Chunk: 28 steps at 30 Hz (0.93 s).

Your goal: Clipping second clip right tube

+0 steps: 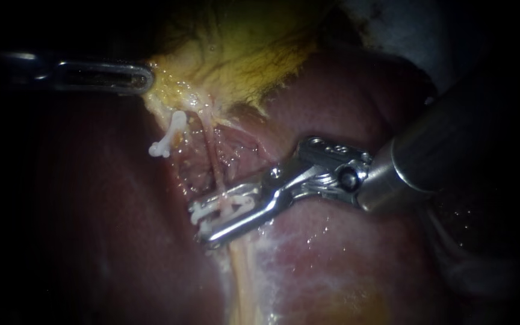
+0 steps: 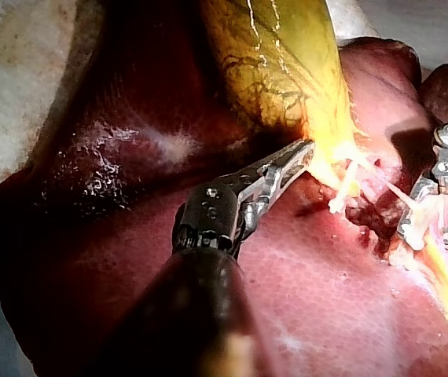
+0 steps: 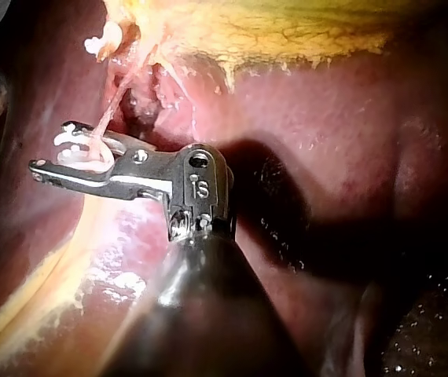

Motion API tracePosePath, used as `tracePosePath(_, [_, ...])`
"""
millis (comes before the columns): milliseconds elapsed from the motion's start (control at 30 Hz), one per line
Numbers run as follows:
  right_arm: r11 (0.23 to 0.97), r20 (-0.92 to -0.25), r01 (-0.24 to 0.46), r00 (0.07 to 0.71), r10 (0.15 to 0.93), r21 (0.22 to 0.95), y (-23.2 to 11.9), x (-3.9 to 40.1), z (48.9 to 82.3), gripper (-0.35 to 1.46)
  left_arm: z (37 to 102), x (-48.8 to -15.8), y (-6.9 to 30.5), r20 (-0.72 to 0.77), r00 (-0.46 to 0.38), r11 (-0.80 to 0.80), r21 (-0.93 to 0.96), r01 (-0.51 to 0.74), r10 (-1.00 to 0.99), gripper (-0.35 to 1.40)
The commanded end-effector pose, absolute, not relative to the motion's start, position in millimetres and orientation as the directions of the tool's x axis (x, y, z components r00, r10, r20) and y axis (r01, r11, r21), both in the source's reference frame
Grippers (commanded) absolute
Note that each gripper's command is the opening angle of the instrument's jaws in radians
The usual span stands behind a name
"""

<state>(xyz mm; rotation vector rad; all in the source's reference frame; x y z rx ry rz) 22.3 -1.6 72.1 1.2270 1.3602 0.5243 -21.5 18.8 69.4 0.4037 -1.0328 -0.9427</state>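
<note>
The right tube (image 1: pixel 215 165), a thin, pale pink strand pulled straight, runs nearly up and down the endoscope view, from the yellow neck of the gallbladder (image 1: pixel 242 54) above to the liver (image 1: pixel 344 259) below, leaning slightly to the right as it descends. Low on that strand sits a white clip (image 1: pixel 236 204), lying across it with its long axis close to level and its open end facing the view's left.

My right instrument (image 1: pixel 200 224) enters from the right, its dark shaft sloping down and leftward and its metal wrist bent toward the tube. Its two jaws stand apart, one on each side of the strand, and both press on the white clip carried between them.

My left instrument (image 1: pixel 142 78) lies almost level across the upper left, its slim jaws clamped on the gallbladder's yellow edge where the neck begins.

A second white clip (image 1: pixel 167 139) sits up and to the left, on a pale strand just below that neck, well apart from my right jaws.
</note>
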Motion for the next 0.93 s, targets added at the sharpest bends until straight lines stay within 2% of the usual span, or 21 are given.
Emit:
tracePosePath(33, [0.351, -0.438, 0.345, 0.218, 0.872, 0.871, -1.5, 22.3, 72.1, 0.16, 69.4, -21.5, 18.8, 0.546, 0.183, 0.561, 0.682, 0.469, -0.818, -0.35])
tracePosePath(300, [0.363, -0.432, 0.309, 0.191, 0.882, 0.879, -1.2, 22.3, 72.4, -0.35, 69.4, -21.5, 18.8, 0.546, 0.183, 0.561, 0.682, 0.469, -0.818, -0.35])
tracePosePath(500, [0.321, -0.389, 0.301, 0.204, 0.898, 0.898, -1.1, 22.3, 72.4, -0.35, 69.4, -21.5, 18.8, 0.546, 0.183, 0.561, 0.682, 0.469, -0.818, -0.35])
tracePosePath(933, [0.317, -0.386, 0.295, 0.212, 0.898, 0.901, -1.3, 22.2, 72.3, -0.35, 69.5, -21.5, 18.9, 0.546, 0.183, 0.561, 0.682, 0.469, -0.818, -0.35])
